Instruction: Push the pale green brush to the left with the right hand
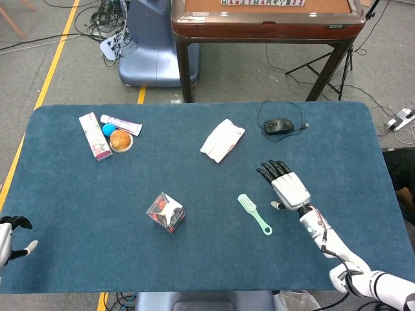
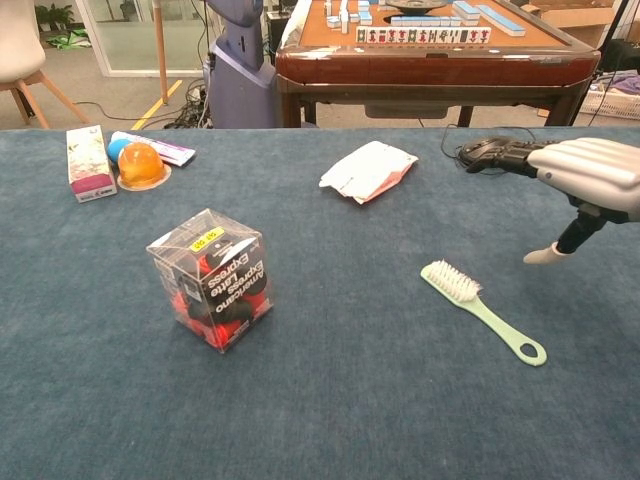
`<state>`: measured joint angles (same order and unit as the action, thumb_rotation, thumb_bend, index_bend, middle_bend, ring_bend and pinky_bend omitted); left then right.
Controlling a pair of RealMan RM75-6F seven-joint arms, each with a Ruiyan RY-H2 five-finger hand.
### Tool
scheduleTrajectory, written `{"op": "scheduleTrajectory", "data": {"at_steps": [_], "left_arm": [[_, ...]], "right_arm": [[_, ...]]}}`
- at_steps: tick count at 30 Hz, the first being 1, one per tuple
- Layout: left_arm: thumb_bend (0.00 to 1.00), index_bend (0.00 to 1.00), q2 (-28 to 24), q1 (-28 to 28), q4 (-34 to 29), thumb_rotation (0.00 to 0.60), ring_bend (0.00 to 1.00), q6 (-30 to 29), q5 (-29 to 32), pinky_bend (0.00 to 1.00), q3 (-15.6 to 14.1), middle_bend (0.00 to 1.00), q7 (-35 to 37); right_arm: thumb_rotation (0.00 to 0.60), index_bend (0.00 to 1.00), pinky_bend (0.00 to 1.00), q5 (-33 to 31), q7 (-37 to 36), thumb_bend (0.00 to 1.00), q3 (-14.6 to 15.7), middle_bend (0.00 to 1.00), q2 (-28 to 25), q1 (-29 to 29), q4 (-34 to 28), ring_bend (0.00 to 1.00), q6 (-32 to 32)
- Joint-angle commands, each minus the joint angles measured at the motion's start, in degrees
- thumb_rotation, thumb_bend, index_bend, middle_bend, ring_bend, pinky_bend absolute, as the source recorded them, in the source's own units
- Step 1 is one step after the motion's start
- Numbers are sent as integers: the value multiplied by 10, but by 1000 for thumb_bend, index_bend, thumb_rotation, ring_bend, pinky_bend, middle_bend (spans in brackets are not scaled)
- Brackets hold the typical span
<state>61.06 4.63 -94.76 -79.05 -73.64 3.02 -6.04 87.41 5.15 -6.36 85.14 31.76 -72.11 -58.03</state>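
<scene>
Only the head view shows our left hand (image 1: pixel 8 234), fingers apart and empty, at the surface's (image 1: pixel 194 259) near-left edge. Bare cloth lies between the pale green brush (image 1: pixel 254 213) and the clear box (image 1: pixel 166 212) to its left. Our right hand (image 1: pixel 287 186), fingers spread, hovers just right of the brush, apart from it.

- The right hand (image 1: pixel 289 188) hovers palm down, fingers extended and apart, thumb out to the side, holding nothing.
- The left hand (image 1: pixel 8 234) sits at the frame's edge, fingers apart, empty.
</scene>
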Motion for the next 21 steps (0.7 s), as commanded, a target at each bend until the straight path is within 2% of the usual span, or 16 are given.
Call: {"op": "scheduleTrajectory", "data": {"at_steps": [1, 9, 21], "left_arm": [[171, 499, -1, -2, -1, 600, 311, -2, 2, 348, 0, 457, -1], [170, 499, -3, -7, 0, 600, 311, -4, 8, 354, 0, 457, -2], [170, 499, -4, -9, 2, 600, 312, -1, 12, 373, 2, 456, 2]], "right_arm": [[600, 117, 107, 25, -32, 0, 16, 59, 13, 15, 21, 0, -1], [600, 117, 107, 42, -51, 0, 35, 59, 38, 30, 57, 0, 3], [600, 117, 107, 36, -37, 0, 40, 59, 66, 48, 79, 0, 16]]}}
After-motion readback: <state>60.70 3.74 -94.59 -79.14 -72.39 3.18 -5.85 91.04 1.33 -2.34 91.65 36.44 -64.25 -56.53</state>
